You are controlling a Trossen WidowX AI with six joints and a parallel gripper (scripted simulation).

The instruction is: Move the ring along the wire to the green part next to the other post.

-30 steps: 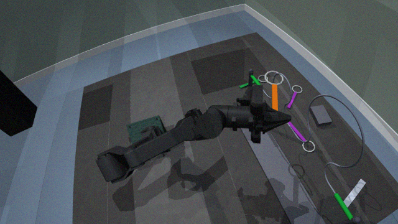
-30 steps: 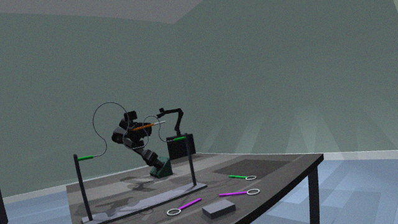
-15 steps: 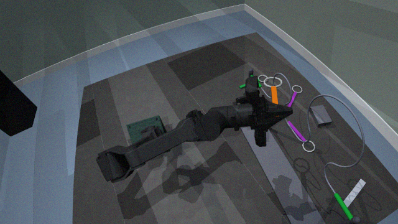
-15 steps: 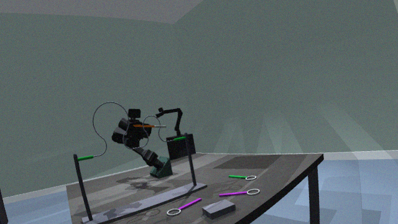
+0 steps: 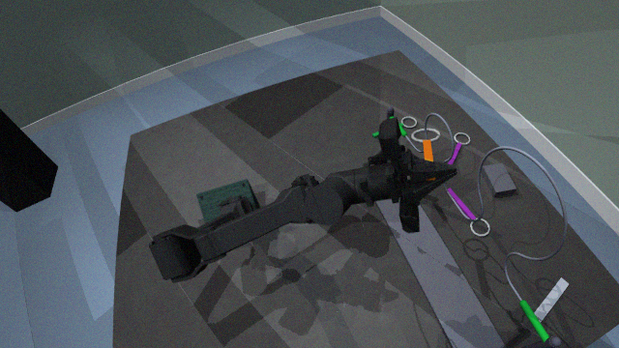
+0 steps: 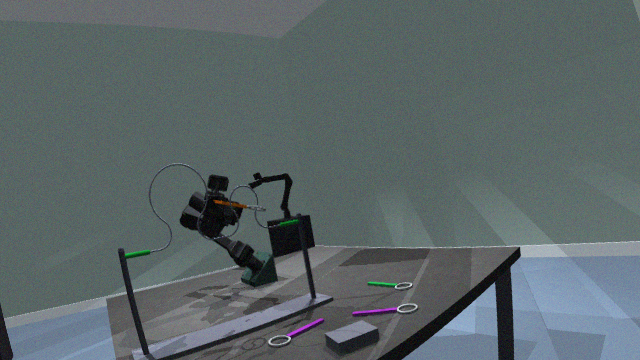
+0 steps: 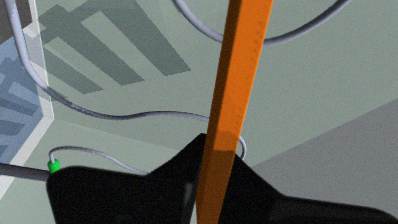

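My gripper (image 5: 453, 171) (image 7: 207, 140) is shut on the orange handle (image 5: 428, 151) (image 6: 230, 204) (image 7: 235, 95), which sticks out beyond the fingertips. The ring (image 5: 412, 135) is at the handle's far end, at the side of the small arch of grey wire (image 5: 454, 137) (image 6: 244, 185) nearer the green part (image 6: 289, 223) by one post (image 6: 306, 260). The wire appears to run through the ring; whether they touch is too small to tell. The other green part (image 5: 534, 321) (image 6: 138, 254) (image 7: 54, 166) is by the other post (image 6: 134, 305), beyond the large arch. The ring is outside the wrist view.
Grey wire bends pass near my gripper. Beyond the stand's base (image 6: 240, 325) lie two purple-handled rings (image 5: 461, 205) (image 6: 375, 311), a green-handled ring (image 6: 382, 284) and a grey block (image 5: 500, 179) (image 6: 352, 336). A white strip (image 5: 553, 297) is near the other green part.
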